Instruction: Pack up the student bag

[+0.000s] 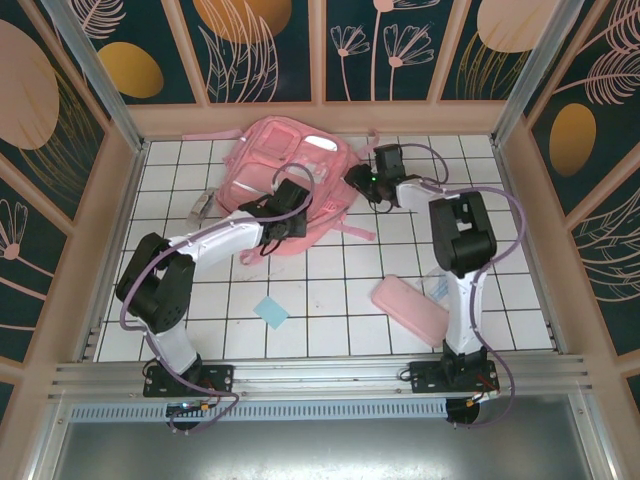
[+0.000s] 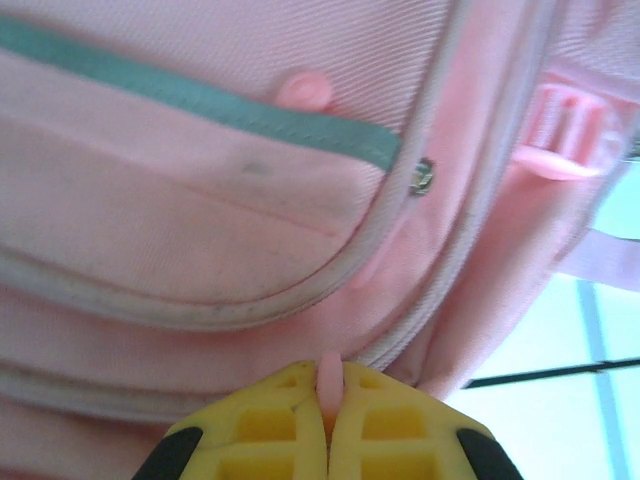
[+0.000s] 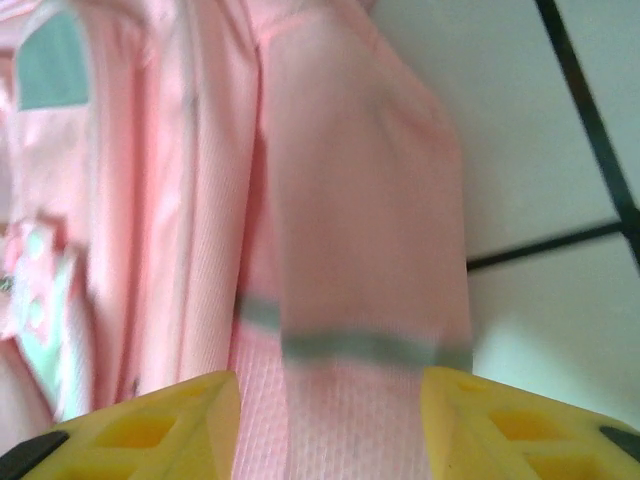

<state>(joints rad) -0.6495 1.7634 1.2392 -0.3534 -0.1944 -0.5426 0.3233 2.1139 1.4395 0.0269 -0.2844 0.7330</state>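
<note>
**Tiled worktop, pink bag at both sets of fingers**

White tiles with dark grout cover the worktop [image 1: 330, 270], which is boxed in by dark panels painted with leaves and flowers. Your student bag [image 1: 290, 150] lies on the far tiles, directly under your left fingers [image 2: 327, 440] and just to the left of your right fingers [image 1: 357, 182].

Your left fingers are clenched. A small pink tab [image 2: 330, 372] on the bag's edge is pinched between the yellow tips. Just beyond them you see a pocket [image 2: 200, 230] edged with a grey-green strip.

Your right fingers stand apart at the bag's right side. A broad pink strap [image 3: 360, 250] crossed by a grey band [image 3: 370, 348] runs between them and fills the gap from one tip to the other. That view is blurred, so you cannot tell whether the tips press on the strap or only flank it.

Well back from your right fingers, beside that arm's base, lies a flat pink pencil case [image 1: 410, 308]. A small blue square [image 1: 270, 312] sits on the tiles well behind your left fingers.
</note>
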